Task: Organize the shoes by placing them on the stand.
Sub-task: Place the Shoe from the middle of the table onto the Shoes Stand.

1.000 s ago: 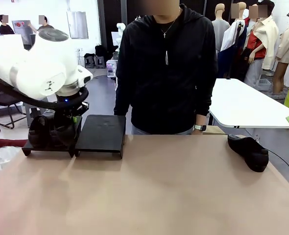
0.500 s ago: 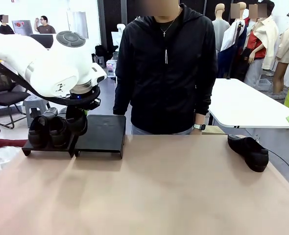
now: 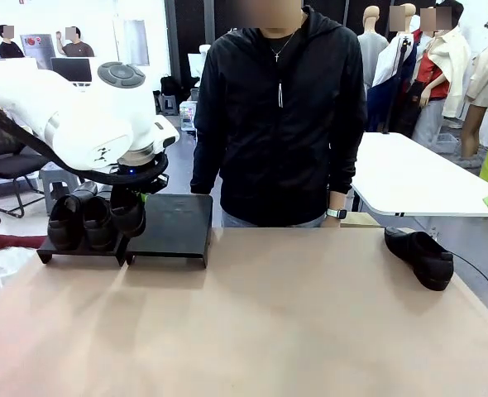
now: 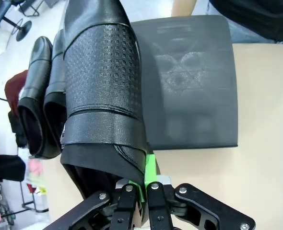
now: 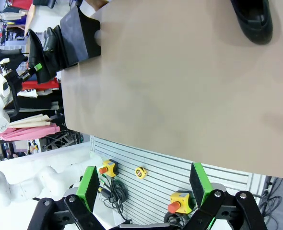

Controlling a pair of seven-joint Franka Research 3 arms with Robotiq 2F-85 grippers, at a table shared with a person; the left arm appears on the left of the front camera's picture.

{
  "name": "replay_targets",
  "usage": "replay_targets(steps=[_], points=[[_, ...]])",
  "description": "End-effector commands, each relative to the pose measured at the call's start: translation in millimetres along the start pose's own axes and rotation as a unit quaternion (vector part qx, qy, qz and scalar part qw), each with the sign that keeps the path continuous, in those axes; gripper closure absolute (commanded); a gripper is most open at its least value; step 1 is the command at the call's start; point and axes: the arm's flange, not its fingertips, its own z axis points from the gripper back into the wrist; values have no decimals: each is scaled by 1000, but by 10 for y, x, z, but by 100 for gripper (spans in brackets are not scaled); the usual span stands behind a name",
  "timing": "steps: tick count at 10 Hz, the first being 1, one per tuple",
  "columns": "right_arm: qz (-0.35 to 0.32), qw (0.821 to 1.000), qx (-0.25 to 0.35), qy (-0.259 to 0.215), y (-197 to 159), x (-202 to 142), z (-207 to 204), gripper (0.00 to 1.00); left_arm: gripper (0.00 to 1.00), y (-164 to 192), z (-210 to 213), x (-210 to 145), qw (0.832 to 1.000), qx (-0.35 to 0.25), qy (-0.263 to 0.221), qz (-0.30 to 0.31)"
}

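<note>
Two black glossy shoes (image 3: 78, 222) stand side by side on the left platform of the low black stand (image 3: 174, 225). My left gripper (image 3: 131, 192) is shut on the heel rim of a third shoe (image 4: 103, 91), which hangs toe-forward over the seam between the two platforms. In the left wrist view the two placed shoes (image 4: 41, 100) lie just beside it, and the right platform (image 4: 194, 86) is bare. A fourth shoe (image 3: 419, 256) lies on the table at the far right. My right gripper (image 5: 144, 184) hangs open high above the table, with that shoe (image 5: 252, 19) far below it.
A person in a black hoodie (image 3: 281, 116) stands at the far edge behind the stand, arms down. The tan table (image 3: 260, 322) is bare between the stand and the lone shoe. A white table (image 3: 418, 178) stands behind at the right.
My left arm has swung to the right with the shoe, from over the left platform to the seam between the platforms. The right arm has not moved.
</note>
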Motion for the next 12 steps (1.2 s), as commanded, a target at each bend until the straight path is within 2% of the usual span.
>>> replay_targets(steps=[1, 2, 3, 7, 9, 10, 12], points=[[13, 1000, -2, 5, -18, -2, 38, 0, 100, -92, -109, 101, 998, 40, -45, 9], [13, 1000, -2, 5, -18, -2, 38, 0, 100, -155, -186, 167, 996, 57, -63, 15], [13, 1000, -2, 5, -18, -2, 38, 0, 100, -184, -266, 252, 997, 49, -64, 22], [13, 1000, -2, 5, -18, -2, 38, 0, 100, -300, -696, 462, 999, 34, -29, 2], [13, 1000, -2, 5, -18, -2, 38, 0, 100, -310, -858, 474, 999, 43, -26, -3], [13, 1000, -2, 5, -18, -2, 38, 0, 100, -321, -910, 471, 999, 38, -9, -1], [13, 1000, -2, 5, -18, -2, 38, 0, 100, -347, -947, 444, 1000, 22, -6, -7]])
